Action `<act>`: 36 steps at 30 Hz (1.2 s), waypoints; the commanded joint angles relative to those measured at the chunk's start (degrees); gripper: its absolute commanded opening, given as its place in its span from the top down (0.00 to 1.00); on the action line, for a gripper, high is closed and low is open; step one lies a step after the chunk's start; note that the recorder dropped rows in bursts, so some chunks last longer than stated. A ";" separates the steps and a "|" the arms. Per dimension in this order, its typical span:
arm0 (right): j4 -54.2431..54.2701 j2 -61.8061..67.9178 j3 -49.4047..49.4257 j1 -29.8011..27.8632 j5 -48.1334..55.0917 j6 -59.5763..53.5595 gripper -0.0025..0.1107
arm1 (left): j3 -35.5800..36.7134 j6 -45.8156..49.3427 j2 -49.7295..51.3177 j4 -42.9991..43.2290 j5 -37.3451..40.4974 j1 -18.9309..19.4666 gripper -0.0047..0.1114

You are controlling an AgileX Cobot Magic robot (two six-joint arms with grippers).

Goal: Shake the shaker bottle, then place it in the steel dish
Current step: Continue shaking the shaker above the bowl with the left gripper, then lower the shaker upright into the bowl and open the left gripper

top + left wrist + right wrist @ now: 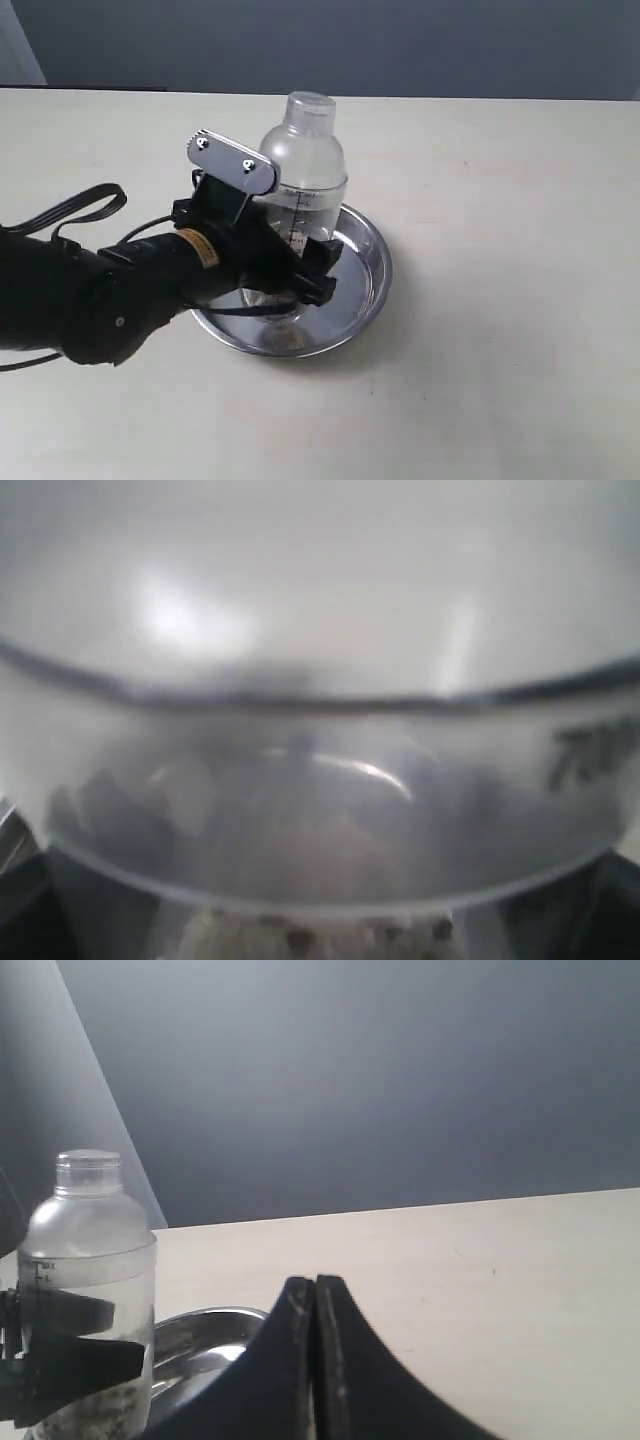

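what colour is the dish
The steel dish is shiny silver, best seen in the exterior view.

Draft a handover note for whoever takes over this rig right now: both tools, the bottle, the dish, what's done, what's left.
Left tool: closed around the shaker bottle, low on its body.
Right tool: shut, empty, clear of the bottle.
Bottle: upright in the steel dish; whether its base rests there is unclear.
Done: bottle is at the dish; shaking cannot be judged from a still.
Left: confirm it sits, open left tool, back off.
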 commanded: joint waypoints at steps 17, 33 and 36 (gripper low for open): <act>-0.02 -0.21 0.09 -0.04 -0.54 -0.20 0.99 | -1.69 -10.45 18.50 0.78 -32.04 3.75 0.96; -0.02 -0.21 0.09 -0.04 -0.54 -0.20 0.99 | -2.71 -12.78 19.09 5.64 -28.85 3.75 0.96; -0.36 -0.21 0.09 -0.04 -0.17 -0.20 0.99 | -2.71 -15.11 18.12 3.50 -25.88 3.75 0.72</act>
